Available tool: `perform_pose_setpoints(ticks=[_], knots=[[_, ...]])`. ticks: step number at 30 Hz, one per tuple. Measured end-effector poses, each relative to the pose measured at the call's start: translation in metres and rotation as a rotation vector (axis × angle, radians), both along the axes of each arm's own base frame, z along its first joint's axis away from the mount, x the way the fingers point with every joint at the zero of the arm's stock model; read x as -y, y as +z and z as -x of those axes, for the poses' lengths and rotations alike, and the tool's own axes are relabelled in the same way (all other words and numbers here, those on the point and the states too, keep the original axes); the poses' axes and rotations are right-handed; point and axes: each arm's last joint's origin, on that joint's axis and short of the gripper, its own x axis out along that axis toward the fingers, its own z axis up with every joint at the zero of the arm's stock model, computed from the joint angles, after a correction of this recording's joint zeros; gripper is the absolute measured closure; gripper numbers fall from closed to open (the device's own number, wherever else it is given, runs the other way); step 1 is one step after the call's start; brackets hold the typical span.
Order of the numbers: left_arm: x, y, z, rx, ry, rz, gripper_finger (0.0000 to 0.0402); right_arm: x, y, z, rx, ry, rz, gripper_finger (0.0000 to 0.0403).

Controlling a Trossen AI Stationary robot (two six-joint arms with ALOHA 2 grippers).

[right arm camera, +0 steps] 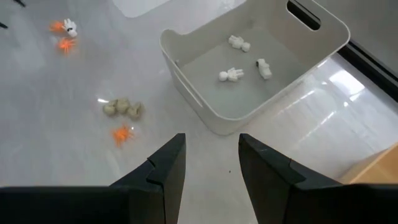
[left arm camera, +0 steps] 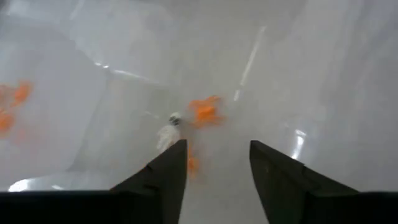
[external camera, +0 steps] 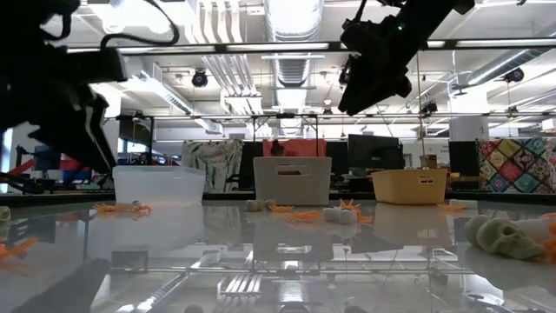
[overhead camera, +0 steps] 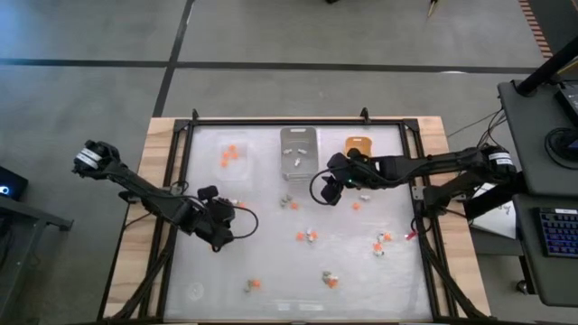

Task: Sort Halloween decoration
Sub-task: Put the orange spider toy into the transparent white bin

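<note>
**Trinkets strewn, both grippers parted**

Glossy white tabletop [overhead camera: 271, 217] from above: clear tray [overhead camera: 232, 152], grey tray [overhead camera: 298, 148] and orange-yellow tray [overhead camera: 358, 144] along the far edge, Halloween decoration [overhead camera: 307, 236] scattered in front. Left gripper [overhead camera: 237, 215] near mid-left, right gripper [overhead camera: 330, 188] just beside the grey tray.

Left wrist: fingers [left arm camera: 168, 177] apart, holding nothing, above orange and white pieces.

Right wrist: fingers [right arm camera: 168, 168] apart, empty; three white figures [right arm camera: 231, 74] inside the grey tray.
</note>
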Motion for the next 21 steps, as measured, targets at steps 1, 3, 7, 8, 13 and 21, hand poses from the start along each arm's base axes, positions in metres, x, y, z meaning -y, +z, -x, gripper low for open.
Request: perform_pose_setpoints(ticks=[1, 3, 7, 8, 13, 21], knots=[[-0.001, -0.003, 0.002, -0.004, 0.003, -0.002, 0.0230, 0.000, -0.001, 0.000, 0.005, 0.000, 0.000, 0.0264], [-0.003, -0.011, 0.005, 0.001, 0.004, 0.001, 0.0219, 0.000, -0.005, 0.000, 0.014, -0.001, 0.000, 0.0264], [-0.006, -0.025, 0.010, 0.026, 0.014, 0.010, 0.0215, 0.000, -0.011, 0.001, 0.020, -0.003, -0.001, 0.0264], [-0.007, -0.029, 0.012, 0.029, 0.020, 0.009, 0.0216, 0.000, -0.012, 0.001, 0.019, -0.004, -0.002, 0.0264], [-0.014, -0.042, 0.021, 0.033, 0.065, -0.028, 0.0226, 0.000, -0.014, 0.002, 0.011, -0.011, 0.005, 0.0264], [-0.018, -0.058, 0.027, 0.113, 0.081, -0.019, 0.0236, 0.001, -0.013, 0.001, 0.034, -0.014, 0.012, 0.0264]])
